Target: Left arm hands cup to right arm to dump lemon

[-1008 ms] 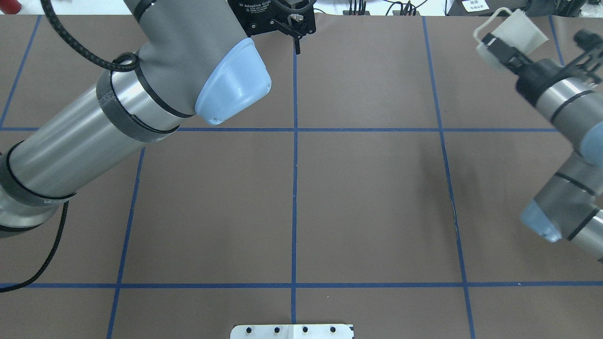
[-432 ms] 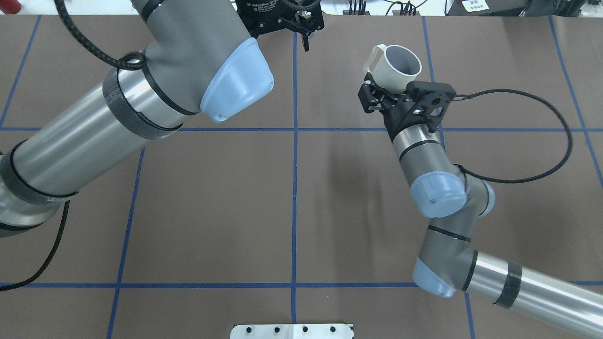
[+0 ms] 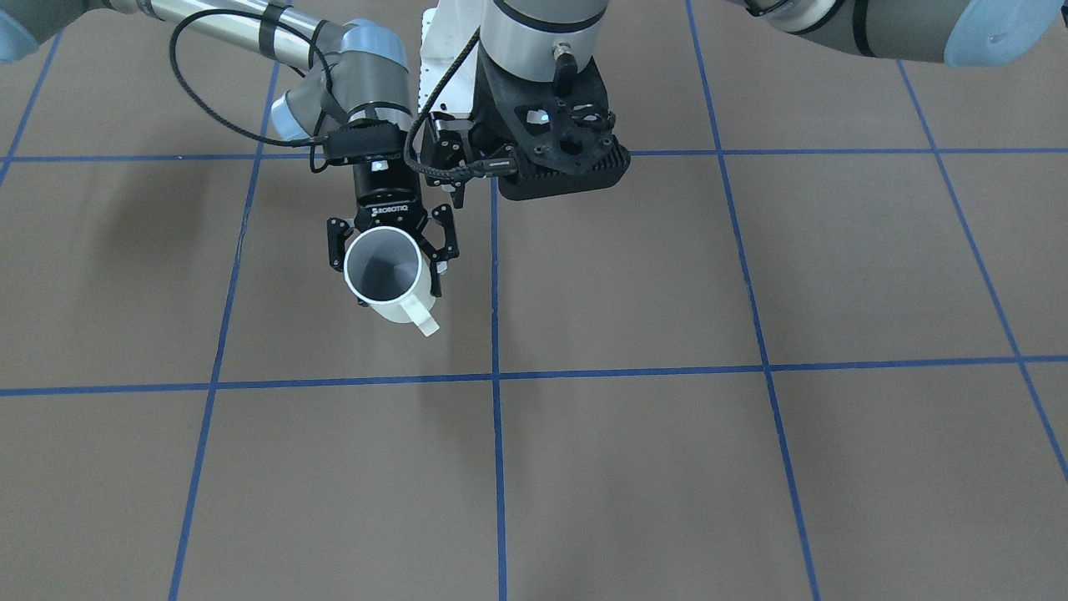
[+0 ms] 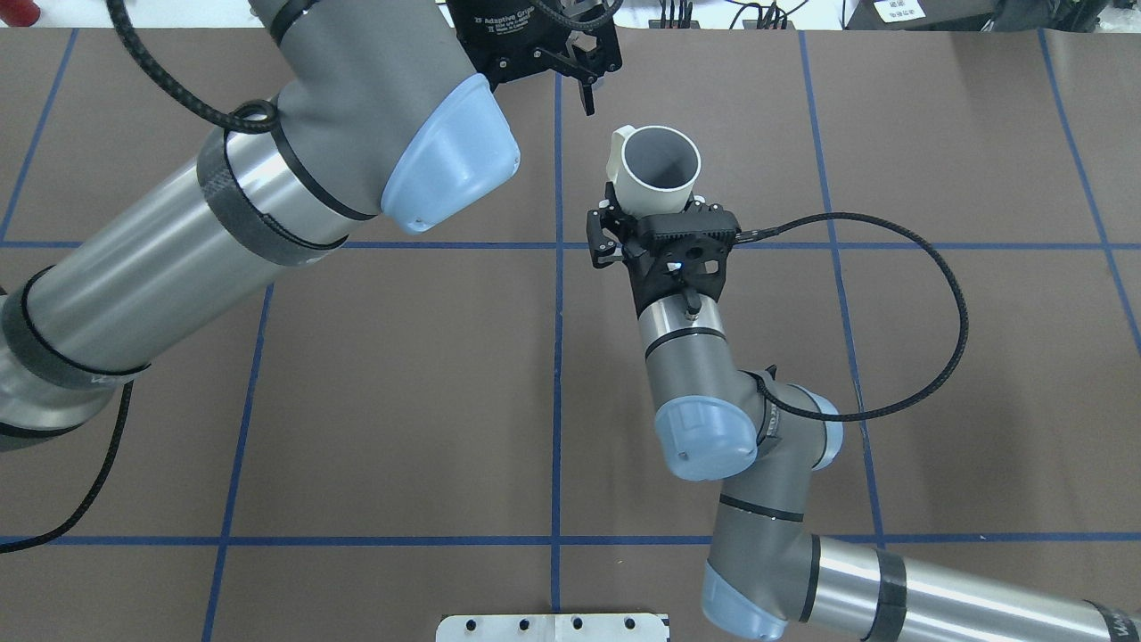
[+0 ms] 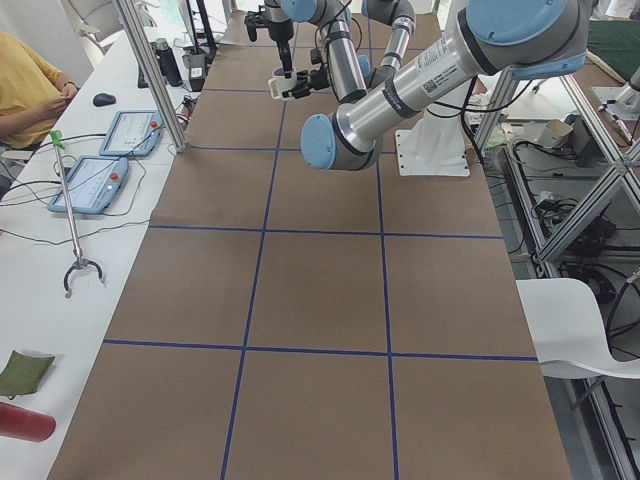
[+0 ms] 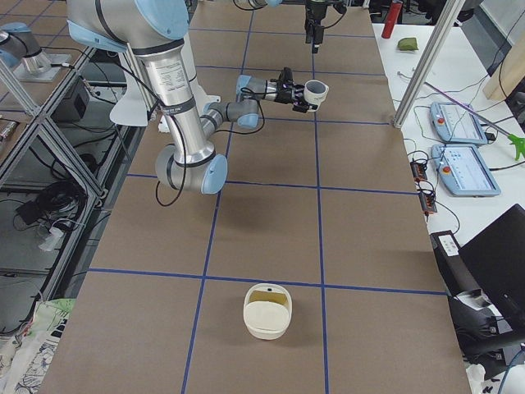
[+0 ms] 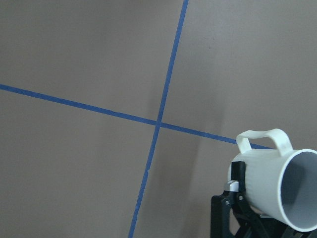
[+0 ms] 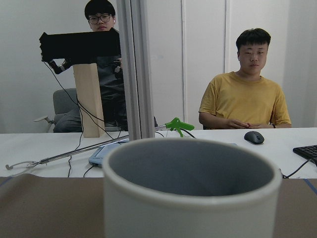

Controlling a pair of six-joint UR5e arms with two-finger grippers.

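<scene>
Right gripper (image 4: 655, 203) clamped on cup (image 4: 658, 174) above table (image 4: 401, 401), handle toward nearby left gripper (image 4: 584, 85); can't tell if left is spread or closed.

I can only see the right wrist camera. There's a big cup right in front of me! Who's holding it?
Observer: The right gripper is shut on the cup and holds it up off the table.
Operator: Is anything inside it?
Observer: No. The overhead view looks straight in, and its grey inside is bare.
Operator: Where's the other arm?
Observer: The left gripper hangs just past the cup, on its handle side, not touching it.
</scene>
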